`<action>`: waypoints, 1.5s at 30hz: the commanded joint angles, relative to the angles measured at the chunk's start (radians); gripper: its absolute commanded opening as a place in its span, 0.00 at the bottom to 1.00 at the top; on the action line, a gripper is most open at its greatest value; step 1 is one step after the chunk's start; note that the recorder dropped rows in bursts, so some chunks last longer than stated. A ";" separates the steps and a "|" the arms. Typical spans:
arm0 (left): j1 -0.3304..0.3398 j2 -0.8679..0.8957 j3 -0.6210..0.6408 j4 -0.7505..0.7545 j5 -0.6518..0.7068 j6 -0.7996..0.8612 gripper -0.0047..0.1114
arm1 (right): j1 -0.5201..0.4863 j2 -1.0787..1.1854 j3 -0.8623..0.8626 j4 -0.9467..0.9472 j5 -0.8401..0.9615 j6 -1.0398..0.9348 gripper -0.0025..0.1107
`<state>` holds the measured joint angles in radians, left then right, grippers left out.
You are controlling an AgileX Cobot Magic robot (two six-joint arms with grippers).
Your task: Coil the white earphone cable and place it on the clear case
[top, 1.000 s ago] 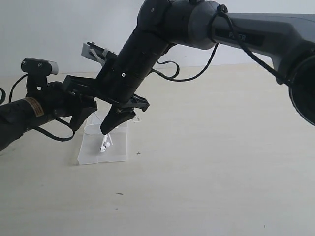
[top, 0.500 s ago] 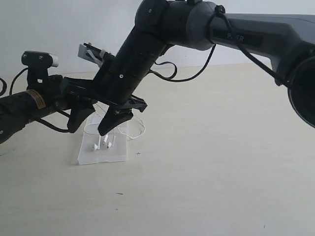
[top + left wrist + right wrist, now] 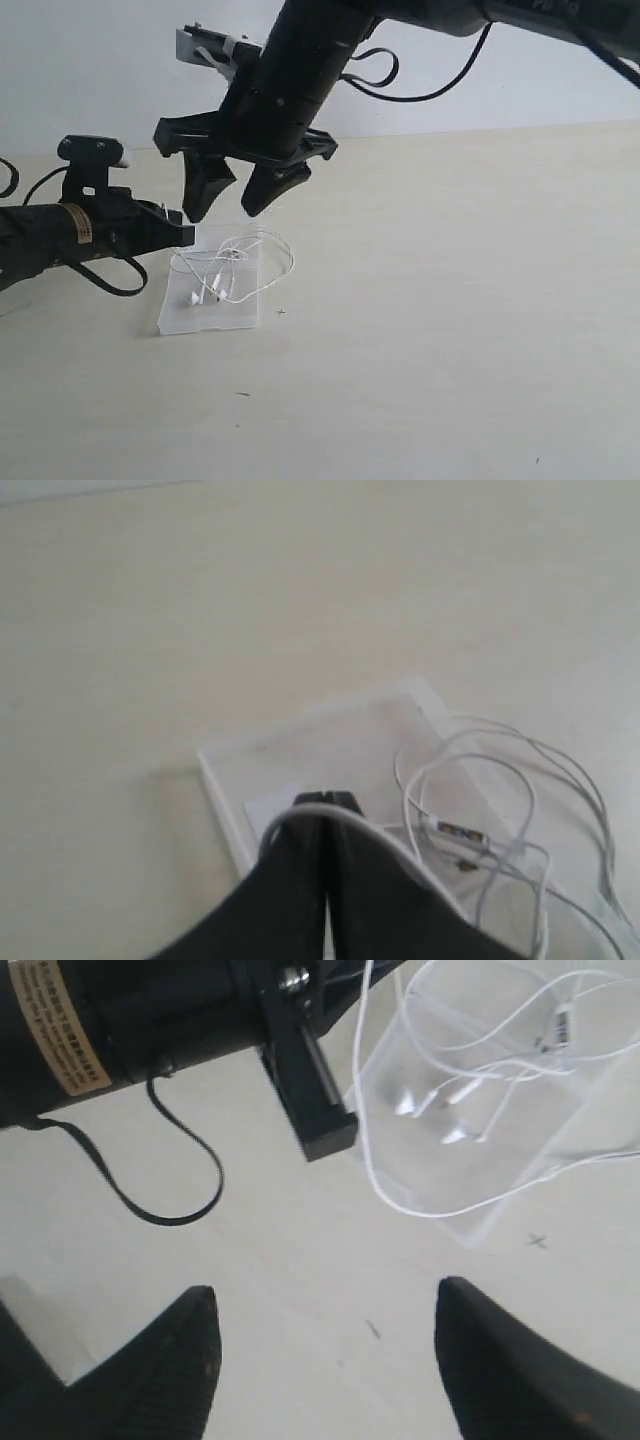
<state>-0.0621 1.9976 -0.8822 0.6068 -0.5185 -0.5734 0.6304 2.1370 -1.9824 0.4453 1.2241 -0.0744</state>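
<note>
**Placement stage.** Right tool (image 3: 222, 208), jaws spread and empty, hangs above the clear case (image 3: 215, 318). Left tool (image 3: 186, 235), jaws pressed together, sits low at the case's end; whether it nips a strand cannot be told. Beneath the right tool the white earphone cable (image 3: 238, 262) lies loosely looped on the case. One loop spills onto the surface (image 3: 450, 330). The likely next move is to close the right tool on the cable.

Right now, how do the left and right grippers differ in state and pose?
The left gripper is shut; the right gripper stands open. The left gripper sits low at one end of the clear case; the right gripper hangs raised above it. Both are black and close to the white earphone cable, which lies loosely on the case.
</note>
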 commanded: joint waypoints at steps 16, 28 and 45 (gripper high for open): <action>-0.019 -0.027 -0.251 1.138 -0.018 -1.289 0.04 | -0.007 -0.021 0.002 -0.257 -0.003 0.033 0.52; -0.006 -0.027 -0.257 1.138 0.001 -1.477 0.04 | -0.010 -0.011 0.002 -0.183 -0.003 0.035 0.33; 0.122 -0.027 -0.257 1.138 -0.130 -1.550 0.04 | -0.010 0.151 0.004 0.325 -0.003 -0.607 0.02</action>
<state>0.0479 1.9788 -1.1337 1.7464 -0.6164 -2.1171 0.6256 2.2719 -1.9824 0.6839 1.2260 -0.6114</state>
